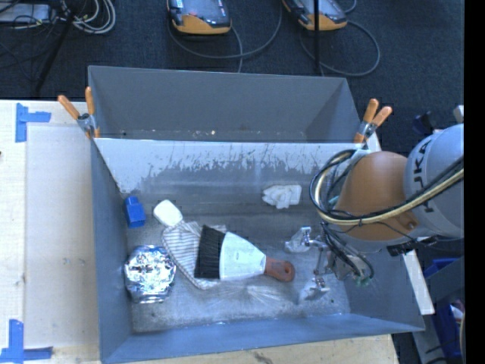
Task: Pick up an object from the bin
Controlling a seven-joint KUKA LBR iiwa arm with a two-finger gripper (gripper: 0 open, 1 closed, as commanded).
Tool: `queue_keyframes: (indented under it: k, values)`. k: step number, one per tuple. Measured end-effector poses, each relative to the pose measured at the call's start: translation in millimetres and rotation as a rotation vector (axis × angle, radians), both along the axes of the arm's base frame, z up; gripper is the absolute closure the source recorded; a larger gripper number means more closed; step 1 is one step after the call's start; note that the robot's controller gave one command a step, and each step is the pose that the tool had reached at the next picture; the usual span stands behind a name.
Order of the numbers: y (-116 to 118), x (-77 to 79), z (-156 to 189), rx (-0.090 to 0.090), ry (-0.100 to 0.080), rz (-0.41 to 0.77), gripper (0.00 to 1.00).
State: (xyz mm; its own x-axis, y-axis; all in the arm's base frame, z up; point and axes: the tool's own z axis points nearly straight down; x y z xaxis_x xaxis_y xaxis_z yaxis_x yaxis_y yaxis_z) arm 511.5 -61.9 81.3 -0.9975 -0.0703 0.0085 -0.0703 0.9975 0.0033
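The arm [447, 177] is a thick rounded tube of pale grey-white colour, and it carries dark capital letters, of which "KU" can be read. At its wrist sits a smooth orange-brown cover [379, 196], shaped like a dome. Black and yellowish cables [327, 184] run in loops around this cover. The gripper [309, 265] is of bare silvery metal, with thin dark wires [352, 268] beside it

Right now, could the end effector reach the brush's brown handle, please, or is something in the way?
Probably yes. The end effector hangs just right of the brush, whose brown handle points toward it, and nothing lies between them.
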Motion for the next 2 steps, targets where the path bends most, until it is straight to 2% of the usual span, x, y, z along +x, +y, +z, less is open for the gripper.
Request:
queue_keyframes:
  k: [1, 2]
  values:
    - [24.3, 6.5, -4.2, -0.015, 0.012, -0.083, 1.00]
    - [24.8, 6.8, -4.2, -0.015, 0.011, -0.082, 1.00]
